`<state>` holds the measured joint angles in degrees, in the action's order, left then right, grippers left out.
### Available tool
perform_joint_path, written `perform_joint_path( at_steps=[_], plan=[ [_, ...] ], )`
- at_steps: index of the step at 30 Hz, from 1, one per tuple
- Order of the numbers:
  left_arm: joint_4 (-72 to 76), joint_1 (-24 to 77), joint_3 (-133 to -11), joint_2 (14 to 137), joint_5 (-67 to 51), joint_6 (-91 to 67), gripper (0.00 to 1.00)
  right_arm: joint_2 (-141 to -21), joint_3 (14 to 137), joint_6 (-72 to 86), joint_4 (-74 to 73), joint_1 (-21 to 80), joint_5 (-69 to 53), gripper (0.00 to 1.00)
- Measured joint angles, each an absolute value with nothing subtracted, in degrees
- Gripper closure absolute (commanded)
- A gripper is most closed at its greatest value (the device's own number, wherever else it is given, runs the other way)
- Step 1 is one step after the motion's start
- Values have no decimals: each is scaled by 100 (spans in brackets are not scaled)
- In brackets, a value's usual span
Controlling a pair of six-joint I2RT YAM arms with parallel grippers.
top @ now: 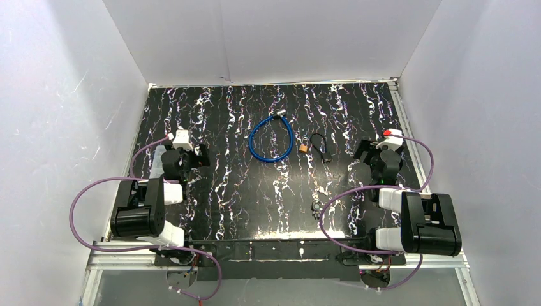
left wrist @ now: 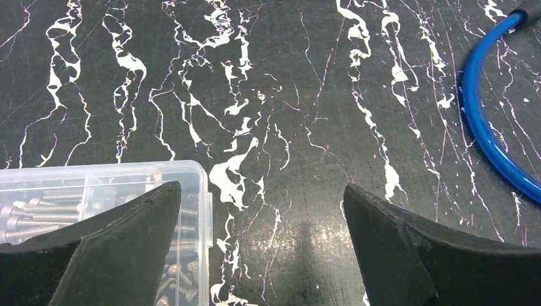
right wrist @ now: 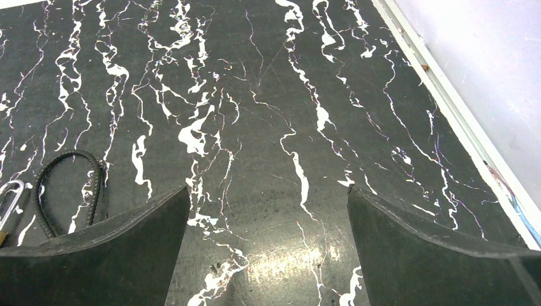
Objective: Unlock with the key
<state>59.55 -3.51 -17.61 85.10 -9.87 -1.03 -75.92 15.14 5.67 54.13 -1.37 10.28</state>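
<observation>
Right gripper (top: 362, 152) is wide open and holds nothing. Left gripper (top: 199, 153) is wide open too, and it is just as empty. Both hang low over the black counter (top: 255, 210) with the white streaks.

The little gold lock (top: 304, 148) lies on the counter between the two grippers, a bit nearer the right one. A thin black loop (top: 320, 148) lies just beside it. The loop's long way runs from near to far. In the right wrist view the loop shows only at the left edge. So the lock is off to the left of the right gripper, not between its fingers.

A small dark thing (top: 316, 207) lies by itself closer to the arm bases, well apart from the lock. I think it is the key, but it is too small to be sure. I cannot tell which way it points. It lies nearer the right arm, to the left of it and back behind the gripper. So I think the right arm must pull back and go left to pick it up.

A blue ring (left wrist: 469, 95) lies past the lock, toward the left gripper. A clear box (left wrist: 102, 191) of screws sits under that gripper's left finger.
</observation>
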Motion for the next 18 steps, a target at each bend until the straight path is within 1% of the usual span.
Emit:
perform_joint_path(
  at_steps=[8, 10, 13, 15, 18],
  plan=[
    [5954, -351, -1761, 8510, -987, -102, 1, -7543, 1517, 592, 5318, -137, 1139, 0],
    [5954, -351, -1761, 8510, -986, -102, 1, -7323, 1604, 680, 4766, -134, 1347, 0],
    [5848, -355, -1778, 8473, -1054, -53, 1, -6961, 2313, 1020, 3238, -134, 1688, 0],
    [5218, -366, -2001, 8290, -1143, 60, 1, -6774, 2874, 1270, 2523, -134, 1757, 0],
    [3560, -362, -2913, 8016, -1354, 140, 1, -6339, 3340, 1731, 1887, -134, 1741, 0]
  ],
)
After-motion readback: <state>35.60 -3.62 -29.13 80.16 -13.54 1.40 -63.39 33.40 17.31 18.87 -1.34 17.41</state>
